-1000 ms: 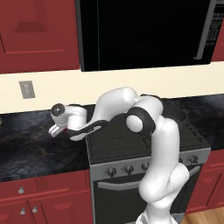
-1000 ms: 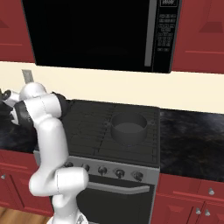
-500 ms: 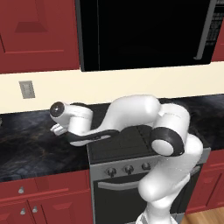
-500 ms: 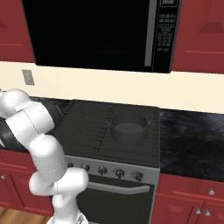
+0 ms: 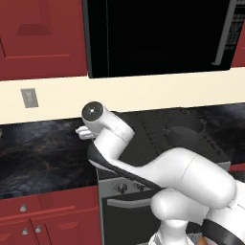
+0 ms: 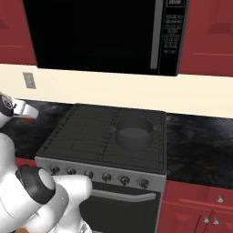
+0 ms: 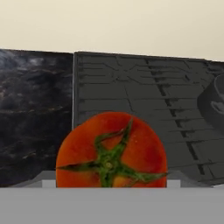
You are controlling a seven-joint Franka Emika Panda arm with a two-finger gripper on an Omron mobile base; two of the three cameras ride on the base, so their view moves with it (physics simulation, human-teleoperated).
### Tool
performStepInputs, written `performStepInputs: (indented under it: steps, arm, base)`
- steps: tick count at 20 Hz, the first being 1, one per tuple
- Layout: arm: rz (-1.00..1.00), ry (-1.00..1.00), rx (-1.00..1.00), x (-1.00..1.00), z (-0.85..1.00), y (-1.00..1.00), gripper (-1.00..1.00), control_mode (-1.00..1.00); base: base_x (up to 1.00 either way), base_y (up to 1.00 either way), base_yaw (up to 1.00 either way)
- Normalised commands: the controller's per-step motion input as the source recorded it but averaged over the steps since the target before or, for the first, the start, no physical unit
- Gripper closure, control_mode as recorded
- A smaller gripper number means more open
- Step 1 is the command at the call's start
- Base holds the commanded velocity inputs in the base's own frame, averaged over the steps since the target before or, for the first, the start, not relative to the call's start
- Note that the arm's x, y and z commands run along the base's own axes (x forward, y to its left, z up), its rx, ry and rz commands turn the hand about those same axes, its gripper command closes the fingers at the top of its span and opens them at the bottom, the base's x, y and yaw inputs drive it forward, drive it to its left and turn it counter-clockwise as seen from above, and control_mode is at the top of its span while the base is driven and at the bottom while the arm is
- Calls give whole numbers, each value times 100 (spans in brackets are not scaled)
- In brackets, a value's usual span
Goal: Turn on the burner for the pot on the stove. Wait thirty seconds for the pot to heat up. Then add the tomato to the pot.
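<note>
The tomato (image 7: 111,153), red-orange with a green star-shaped stem, sits close at the bottom centre of the hand view, between the fingers of my gripper (image 5: 82,132), which is shut on it. The gripper (image 6: 22,113) hangs above the dark counter just left of the stove (image 6: 91,132), and a sliver of the tomato (image 6: 29,119) shows under it. The grey pot (image 6: 133,133) stands on the stove's right front burner, and its side shows at the right edge of the hand view as the pot (image 7: 214,103). The stove (image 7: 131,96) lies ahead of the hand.
A row of round knobs (image 6: 104,176) runs along the stove's steel front. A black microwave (image 6: 95,36) hangs over the stove, between red cabinets. Black marble counter (image 5: 43,148) spreads to the left and counter (image 6: 200,145) to the right. A wall outlet (image 5: 29,98) is behind.
The arm's elbow has swung down and toward the cameras. The hand with the tomato has shifted a little right, toward the stove's left edge.
</note>
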Motion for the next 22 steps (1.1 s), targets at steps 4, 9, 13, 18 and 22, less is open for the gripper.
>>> performStepInputs:
  steps: [4, 9, 13, 18, 22]
  arm:
    - [-5, -5, 13, -100, 83, -98, 100, -100]
    - [0, -10, 10, -98, 55, -100, 100, -100]
    - [0, -4, 13, -79, 57, -100, 100, -100]
    - [0, 1, 15, -56, 78, -100, 100, -100]
    - [-2, 3, 9, -34, 46, -100, 100, -100]
  base:
    - [0, 0, 0]
    - [0, 0, 0]
    - [0, 0, 0]
    - [0, 0, 0]
    - [0, 0, 0]
